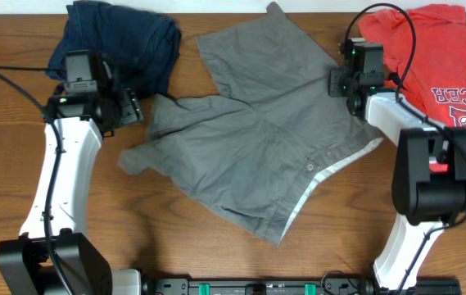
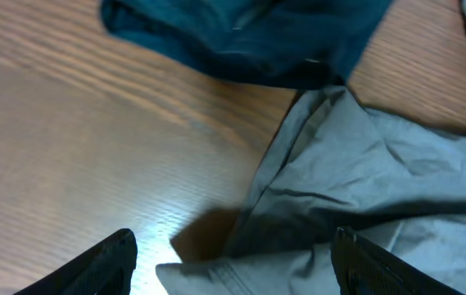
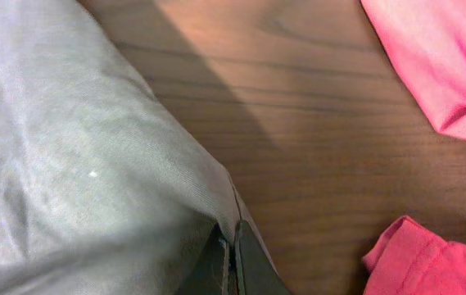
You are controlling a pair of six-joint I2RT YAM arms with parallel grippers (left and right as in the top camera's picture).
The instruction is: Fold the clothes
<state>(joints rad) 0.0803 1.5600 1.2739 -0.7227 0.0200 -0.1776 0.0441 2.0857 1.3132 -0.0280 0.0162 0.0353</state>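
The grey-khaki shorts (image 1: pixel 249 131) lie spread across the middle of the table, button and pale waistband lining at the lower right. My left gripper (image 1: pixel 130 106) is open at the shorts' left edge; in the left wrist view its fingers (image 2: pixel 233 266) straddle a hem corner of the shorts (image 2: pixel 355 180). My right gripper (image 1: pixel 343 82) is at the shorts' right edge. In the right wrist view its fingers (image 3: pixel 233 262) are shut on the edge of the grey cloth (image 3: pixel 77 164).
A dark navy denim garment (image 1: pixel 118 41) lies at the back left, also in the left wrist view (image 2: pixel 249 33). A red T-shirt with white lettering (image 1: pixel 441 65) lies at the right, its edges in the right wrist view (image 3: pixel 429 57).
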